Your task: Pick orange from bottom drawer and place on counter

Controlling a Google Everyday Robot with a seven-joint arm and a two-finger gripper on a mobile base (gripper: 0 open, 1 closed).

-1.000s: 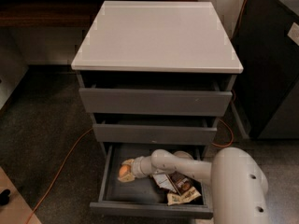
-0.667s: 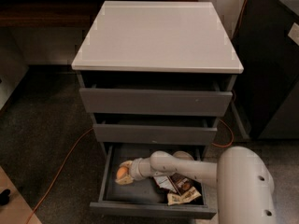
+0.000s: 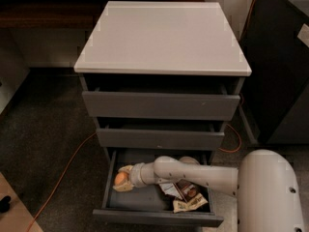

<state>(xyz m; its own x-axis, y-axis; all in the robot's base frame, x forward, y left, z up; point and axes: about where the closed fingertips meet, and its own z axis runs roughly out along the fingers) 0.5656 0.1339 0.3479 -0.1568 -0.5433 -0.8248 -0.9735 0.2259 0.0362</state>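
**Layout.** Nearest you, the smooth white arm housing [image 3: 265, 192] fills the lower right corner. Its rounded forearm reaches left into the bottom drawer [image 3: 154, 217], which stands pulled open. Crinkled brown snack packets [image 3: 186, 197] lie at the drawer's right, partly under the forearm. The gripper [image 3: 120, 179] sits low at the drawer's left side, inside the grey box. Its pale fingers [image 3: 122, 188] are clamped on the orange [image 3: 119, 178], one above and one below in this view. The orange is small, round and smooth.

**Hazards.**
- A smooth round fruit can slip from a two-point grip if you lift abruptly. It would fall back into the drawer or onto the dark speckled floor.
- The middle drawer [image 3: 159, 138] stands slightly open and overhangs the rear of the bottom drawer. A straight vertical lift risks striking its flat front, so draw the gripper outward first.
- The top drawer [image 3: 161, 105] also projects, so allow for it on the way up.

**Destination.** Farthest, the counter [image 3: 161, 37] is a flat, matt, pale grey square. No retaining lip shows, so a round fruit released there may roll. Set it down near the middle.
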